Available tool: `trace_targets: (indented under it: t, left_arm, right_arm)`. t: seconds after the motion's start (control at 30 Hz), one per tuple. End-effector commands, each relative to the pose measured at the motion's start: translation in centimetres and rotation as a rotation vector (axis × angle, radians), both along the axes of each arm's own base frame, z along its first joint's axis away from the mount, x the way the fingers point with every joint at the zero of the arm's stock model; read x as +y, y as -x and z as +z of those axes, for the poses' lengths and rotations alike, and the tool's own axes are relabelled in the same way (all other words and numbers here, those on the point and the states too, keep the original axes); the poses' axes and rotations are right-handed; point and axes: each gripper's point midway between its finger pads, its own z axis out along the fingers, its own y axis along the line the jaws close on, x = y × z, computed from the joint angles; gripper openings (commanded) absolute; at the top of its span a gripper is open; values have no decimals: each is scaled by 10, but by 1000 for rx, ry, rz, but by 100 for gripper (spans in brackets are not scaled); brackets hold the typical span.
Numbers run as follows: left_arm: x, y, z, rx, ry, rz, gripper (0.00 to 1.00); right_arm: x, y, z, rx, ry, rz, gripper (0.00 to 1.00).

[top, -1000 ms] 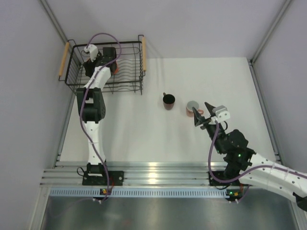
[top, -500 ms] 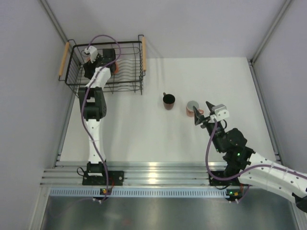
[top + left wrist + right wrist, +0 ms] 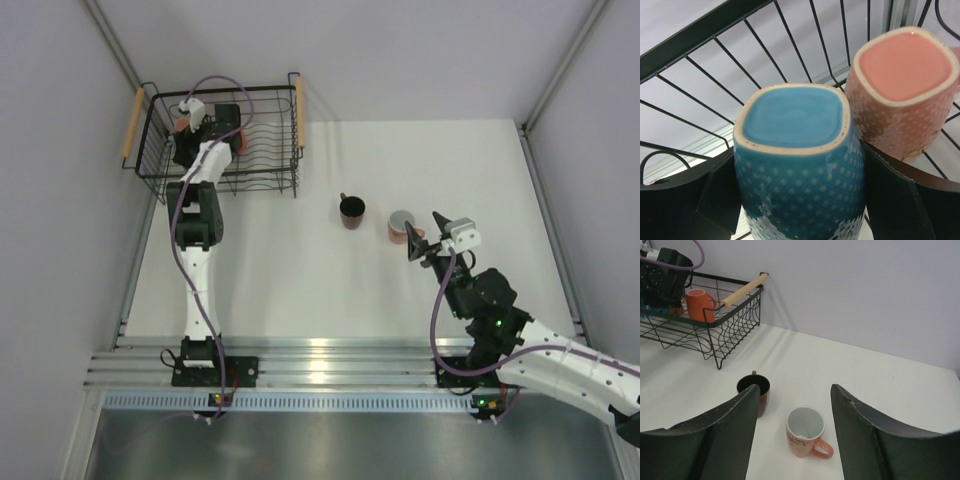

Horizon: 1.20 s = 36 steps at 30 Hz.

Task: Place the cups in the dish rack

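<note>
Inside the black wire dish rack [image 3: 270, 180] my left gripper [image 3: 797, 165] is shut on a blue cup [image 3: 795, 120], held bottom up between its black fingers. A salmon-pink cup [image 3: 905, 85] stands bottom up right beside it, touching or nearly so. An orange cup [image 3: 699, 304] also sits in the rack. On the table stand a dark cup [image 3: 351, 210] and a salmon cup [image 3: 401, 226] with a white inside, both upright. My right gripper [image 3: 420, 243] hovers open just near of the salmon cup [image 3: 805, 432], with nothing between its fingers.
The rack has light wooden handles [image 3: 298, 110] and stands at the table's back left corner against the wall. Grey walls close in the left, back and right sides. The dark cup [image 3: 754, 390] stands a hand's width left of the salmon one.
My right gripper's jaws have widened a little, with the arm nearly still. The left arm has shifted slightly inside the rack, still holding the blue cup.
</note>
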Motion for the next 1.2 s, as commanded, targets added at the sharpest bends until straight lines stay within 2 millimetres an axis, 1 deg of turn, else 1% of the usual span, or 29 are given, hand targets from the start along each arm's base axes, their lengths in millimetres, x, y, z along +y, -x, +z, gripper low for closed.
trace_targets:
  t: [0.0, 0.03, 0.07, 0.17, 0.23, 0.33, 0.37, 0.4, 0.7, 0.77, 0.8, 0.9, 0.93, 0.97, 1.03, 1.07, 1.1, 1.13, 1.17]
  left_arm:
    - [9, -1, 30, -48, -50, 41, 0]
    - [9, -1, 30, -45, -50, 40, 0]
    - [8, 0, 25, -33, -43, 29, 0]
    - [6, -1, 23, -43, -24, 11, 0]
    - [3, -3, 19, -42, -4, -11, 5]
    - [4, -1, 17, -42, 0, -6, 8]
    - [4, -1, 16, -41, 0, -6, 12]
    - [4, 0, 15, -36, 1, -9, 14]
    - [3, 5, 5, -31, 7, 1, 14]
    - [3, 7, 3, -26, 7, 3, 16]
    - [4, 9, 3, -26, 8, 5, 20]
    - [3, 9, 2, -31, 18, 0, 44]
    - [1, 9, 4, -37, 22, -5, 49]
    - [2, 9, 5, -41, 24, -4, 62]
    - [1, 10, 8, -53, 25, -2, 69]
    - [2, 10, 9, -57, 26, 0, 78]
    - [1, 9, 10, -60, 28, -4, 91]
    - [1, 9, 11, -61, 29, -5, 99]
    - [1, 9, 10, -58, 30, -6, 99]
  right_arm:
    - [-7, 0, 9, -16, -45, -11, 60]
    - [-7, 1, 9, -18, -48, -11, 60]
    - [-8, 1, 9, -20, -51, -11, 60]
    - [-10, 1, 10, -21, -54, -15, 60]
    - [-10, 2, 10, -22, -54, -12, 60]
    - [-10, 2, 10, -21, -56, -13, 60]
    - [-10, 2, 10, -21, -55, -13, 60]
    - [-10, 1, 10, -21, -55, -15, 60]
    - [-10, 1, 10, -21, -56, -14, 61]
    - [-11, 1, 11, -23, -57, -16, 61]
    - [-11, 1, 10, -22, -56, -13, 61]
    - [-11, 1, 10, -21, -56, -14, 61]
    - [-10, 1, 9, -20, -55, -13, 61]
    - [-11, 1, 10, -21, -59, -14, 61]
    - [-10, 1, 10, -20, -56, -12, 61]
    - [-10, 1, 9, -19, -53, -12, 61]
    - [-10, 0, 10, -20, -54, -11, 61]
    - [-10, 0, 9, -19, -53, -13, 61]
    - [-9, 0, 8, -16, -50, -9, 61]
